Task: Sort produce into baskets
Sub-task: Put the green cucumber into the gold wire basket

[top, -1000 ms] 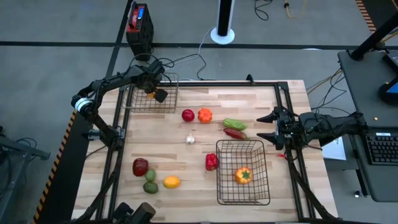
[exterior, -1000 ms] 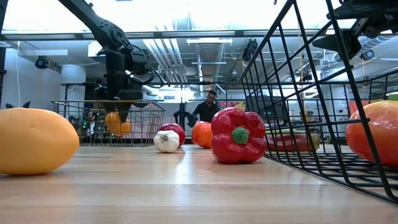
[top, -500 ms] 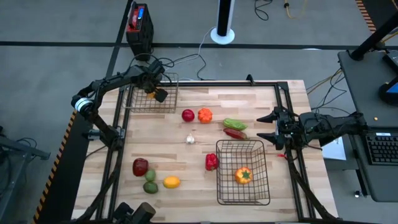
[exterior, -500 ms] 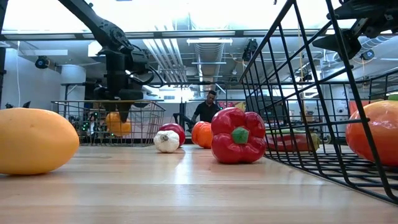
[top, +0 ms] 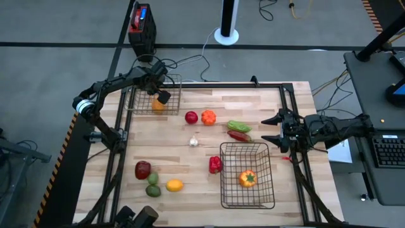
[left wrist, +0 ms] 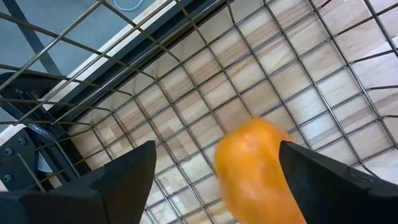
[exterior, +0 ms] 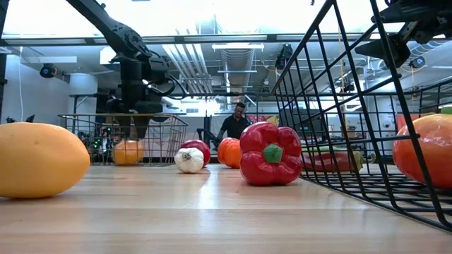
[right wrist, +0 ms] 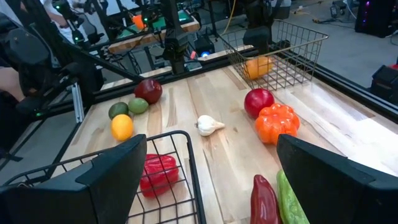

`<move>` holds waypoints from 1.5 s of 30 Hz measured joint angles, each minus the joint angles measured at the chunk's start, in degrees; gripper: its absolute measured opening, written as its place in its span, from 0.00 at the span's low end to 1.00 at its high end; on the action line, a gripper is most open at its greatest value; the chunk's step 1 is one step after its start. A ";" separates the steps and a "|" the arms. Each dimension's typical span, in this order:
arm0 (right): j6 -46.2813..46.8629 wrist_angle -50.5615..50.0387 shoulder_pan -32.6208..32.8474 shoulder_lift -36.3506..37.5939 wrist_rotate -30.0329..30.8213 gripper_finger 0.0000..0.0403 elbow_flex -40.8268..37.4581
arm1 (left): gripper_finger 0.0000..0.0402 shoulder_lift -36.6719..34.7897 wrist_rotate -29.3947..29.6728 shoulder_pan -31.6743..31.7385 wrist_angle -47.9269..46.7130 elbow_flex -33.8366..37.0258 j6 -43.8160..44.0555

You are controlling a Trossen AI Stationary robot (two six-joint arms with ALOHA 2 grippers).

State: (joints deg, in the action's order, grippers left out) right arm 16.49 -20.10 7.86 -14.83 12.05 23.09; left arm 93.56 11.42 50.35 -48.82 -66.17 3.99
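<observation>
The orange (top: 157, 106) now sits on the floor of the small basket (top: 169, 109), no longer hanging in my left gripper (top: 158, 95), whose fingers are spread empty above it, right gripper (top: 269, 128) also open, so lifting out carelessly I could snag the wire.

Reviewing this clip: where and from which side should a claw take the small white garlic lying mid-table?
Likely from straight above, closing across the garlic's rounded bulb rather than its pointed tip. It lies on its side on bare wood, apart from the red apple and red pepper, so the fingers have room on both sides.
</observation>
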 joint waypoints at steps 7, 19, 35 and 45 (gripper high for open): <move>0.00 -0.08 -0.01 0.00 0.00 0.87 0.00 | 0.80 0.00 -0.01 0.00 0.02 0.00 0.13; 4.92 -0.24 0.00 0.02 0.41 0.87 0.00 | 0.80 -6.70 0.78 -2.33 3.06 0.17 -0.35; 6.96 5.62 0.00 -4.58 17.62 0.87 0.02 | 0.80 -31.01 7.67 -23.43 19.18 12.13 -1.81; 5.97 9.09 -0.02 -9.66 23.59 0.87 0.02 | 0.80 -41.89 9.02 -33.95 31.82 22.53 1.38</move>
State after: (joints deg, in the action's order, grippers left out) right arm 22.46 -11.00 7.84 -24.49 35.65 23.11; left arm 51.67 20.44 16.40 -17.00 -43.65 5.36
